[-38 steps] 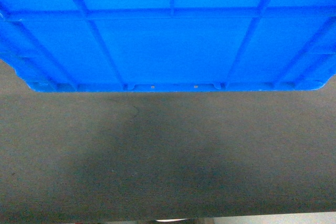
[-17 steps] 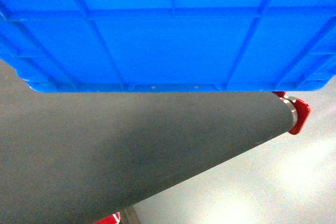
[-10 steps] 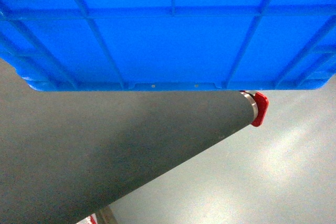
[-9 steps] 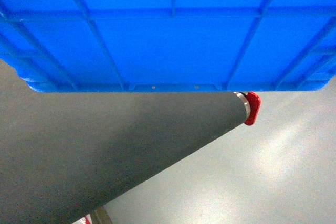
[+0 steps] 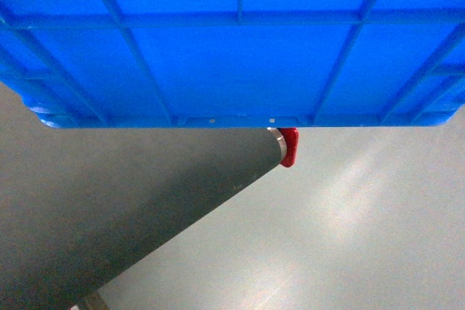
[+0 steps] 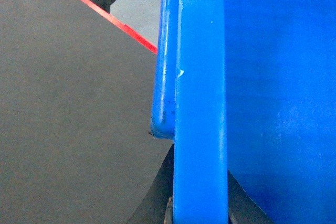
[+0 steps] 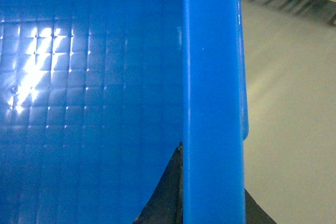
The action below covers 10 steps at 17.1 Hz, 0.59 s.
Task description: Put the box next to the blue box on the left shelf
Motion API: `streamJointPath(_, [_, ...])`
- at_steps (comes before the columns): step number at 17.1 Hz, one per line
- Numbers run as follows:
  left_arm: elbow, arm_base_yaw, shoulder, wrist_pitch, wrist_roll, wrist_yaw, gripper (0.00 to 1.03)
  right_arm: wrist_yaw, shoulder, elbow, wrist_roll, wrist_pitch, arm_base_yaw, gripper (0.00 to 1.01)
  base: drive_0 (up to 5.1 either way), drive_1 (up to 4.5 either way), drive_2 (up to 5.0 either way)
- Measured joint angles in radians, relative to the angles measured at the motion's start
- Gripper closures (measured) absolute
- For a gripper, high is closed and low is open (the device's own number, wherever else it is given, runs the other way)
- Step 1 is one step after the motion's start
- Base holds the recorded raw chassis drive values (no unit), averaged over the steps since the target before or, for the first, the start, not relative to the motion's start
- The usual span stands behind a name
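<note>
The box (image 5: pixel 232 56) is filling the head view's top, hanging above a grey bench (image 5: pixel 109 215) with a red corner cap (image 5: pixel 289 147). The left tool (image 6: pixel 197 211) and right tool (image 7: pixel 210 203) are each straddling a box rim, apparently clamping it.

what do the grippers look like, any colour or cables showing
Little shows. In each wrist view, only dark, near-black wedge-shaped finger parts flank the box rim: left gripper, right gripper. No cables or markings are visible, and the head view shows no arms.
</note>
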State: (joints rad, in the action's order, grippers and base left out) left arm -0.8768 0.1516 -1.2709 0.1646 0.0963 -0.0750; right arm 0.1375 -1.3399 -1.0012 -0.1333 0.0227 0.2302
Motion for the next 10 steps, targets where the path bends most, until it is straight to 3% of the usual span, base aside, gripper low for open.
streamJointPath(10, [0.000,0.000,0.000,0.000,0.000,0.000,0.97,0.000,0.000,0.000,0.000,0.001,0.000,0.94,-1.6,-1.59,-1.6])
